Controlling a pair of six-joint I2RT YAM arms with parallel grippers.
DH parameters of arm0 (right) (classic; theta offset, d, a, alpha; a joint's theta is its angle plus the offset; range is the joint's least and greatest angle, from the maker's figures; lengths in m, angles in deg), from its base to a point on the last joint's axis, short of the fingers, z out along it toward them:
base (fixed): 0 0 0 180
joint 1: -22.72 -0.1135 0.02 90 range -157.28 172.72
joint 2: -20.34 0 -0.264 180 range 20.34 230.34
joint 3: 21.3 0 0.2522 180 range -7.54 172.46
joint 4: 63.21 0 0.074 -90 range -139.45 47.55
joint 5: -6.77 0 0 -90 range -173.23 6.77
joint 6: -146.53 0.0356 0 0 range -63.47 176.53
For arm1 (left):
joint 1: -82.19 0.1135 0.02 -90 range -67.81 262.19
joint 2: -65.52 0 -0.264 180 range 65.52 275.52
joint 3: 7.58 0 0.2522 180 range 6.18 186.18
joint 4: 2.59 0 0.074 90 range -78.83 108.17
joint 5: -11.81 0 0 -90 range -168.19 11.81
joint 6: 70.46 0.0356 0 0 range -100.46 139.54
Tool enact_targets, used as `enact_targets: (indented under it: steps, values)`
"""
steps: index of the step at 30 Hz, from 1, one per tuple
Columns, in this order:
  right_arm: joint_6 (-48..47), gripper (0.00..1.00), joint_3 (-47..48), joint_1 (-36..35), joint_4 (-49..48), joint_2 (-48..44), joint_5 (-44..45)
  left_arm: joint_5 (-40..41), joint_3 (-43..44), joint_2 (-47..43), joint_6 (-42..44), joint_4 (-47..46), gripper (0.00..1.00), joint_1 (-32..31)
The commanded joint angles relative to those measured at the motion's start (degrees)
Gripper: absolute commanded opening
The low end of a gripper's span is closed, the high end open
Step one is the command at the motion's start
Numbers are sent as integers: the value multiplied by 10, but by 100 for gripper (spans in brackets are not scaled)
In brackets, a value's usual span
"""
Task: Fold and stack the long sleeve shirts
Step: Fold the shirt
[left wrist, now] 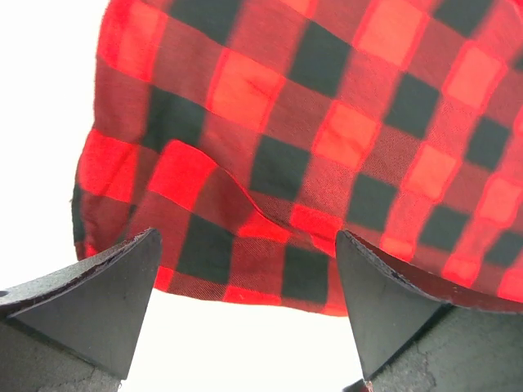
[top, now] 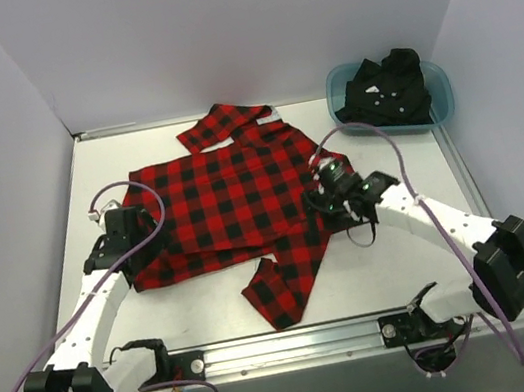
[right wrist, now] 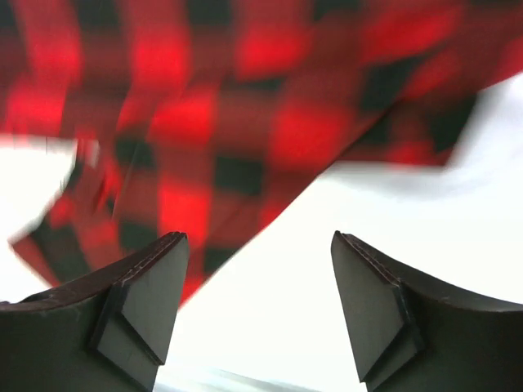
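The red-and-black buffalo-check flannel shirt (top: 233, 206) lies spread crosswise on the white table (top: 201, 308), long axis running from the left gripper (top: 136, 243) to the right gripper (top: 323, 193), each at an edge with jaws parted and empty.

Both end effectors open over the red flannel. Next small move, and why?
Likely move the right end effector to the sleeve sticking out toward the near edge and fold it onto the flannel body. Both it and the left end effector are open, holding nothing, and that sleeve lies outside the folded bulk.
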Motion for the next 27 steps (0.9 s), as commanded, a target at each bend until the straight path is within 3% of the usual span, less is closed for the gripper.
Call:
enact_targets:
  steps: [1,6,12,16,18,21,22,25,27]
  values:
    - [37,73,-56,-88,23,-20,11,-84,4,-13,72,11,97,-2]
    - [149,75,-87,-211,-1,-7,55,-147,14,-24,113,4,97,-32]
    - [167,72,-67,-261,-17,50,45,-127,8,-21,107,-2,97,-167]
    - [177,64,-66,-264,-28,85,25,-111,-11,-16,81,-12,98,-214]
    - [180,56,-69,-264,-35,102,23,-111,-15,-15,76,-14,97,-223]
    - [175,37,-64,-264,-36,102,18,-108,-21,-14,74,-16,97,-228]
    - [172,23,-62,-264,-33,98,20,-104,-21,-13,75,-16,97,-228]
    - [153,1,-29,-264,7,76,40,-98,-18,-9,77,-14,97,-228]
    - [127,0,20,-258,57,63,81,-100,-14,-7,77,-14,97,-228]
